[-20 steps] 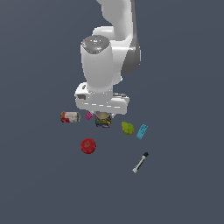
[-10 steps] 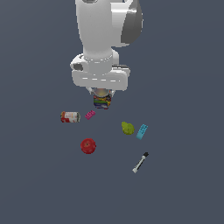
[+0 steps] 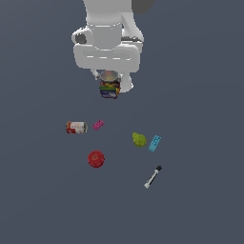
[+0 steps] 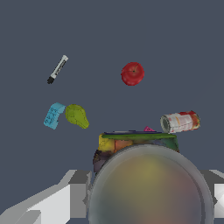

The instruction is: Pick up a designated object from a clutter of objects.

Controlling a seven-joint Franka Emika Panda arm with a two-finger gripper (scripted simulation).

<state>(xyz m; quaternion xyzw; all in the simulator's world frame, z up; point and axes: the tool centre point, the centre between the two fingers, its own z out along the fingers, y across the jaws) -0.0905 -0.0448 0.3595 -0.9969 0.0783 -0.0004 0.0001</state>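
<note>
Above the tabletop [image 3: 200, 200], the dark multicoloured can [image 3: 109, 88] hangs upright under the arm's white gripper [image 3: 110, 81], its silvery top up against the hand and its yellow, red and blue label showing below. In the wrist view the can's round metal top fills the foreground, with the fingers [image 4: 52, 201] pressing in from either side, so they are closed on the can. Nothing in the exterior view touches the can from below, and the other things sit lower in that view; I judge it is lifted clear of the surface.

The rest of the clutter lies well apart from it. The red-and-white can [image 3: 76, 127] lies on its side with the pink brick [image 3: 98, 125] just beside it, toward the exterior view's right. The red apple [image 3: 96, 158] sits nearer. The green pear [image 3: 138, 139] and light-blue brick [image 3: 154, 143] are close together on the exterior view's right, and the black-and-white marker [image 3: 153, 177] is nearest of all.

The right object appears to be picked and raised, so the task looks essentially done. What remains, at most, is holding it securely aloft.
</note>
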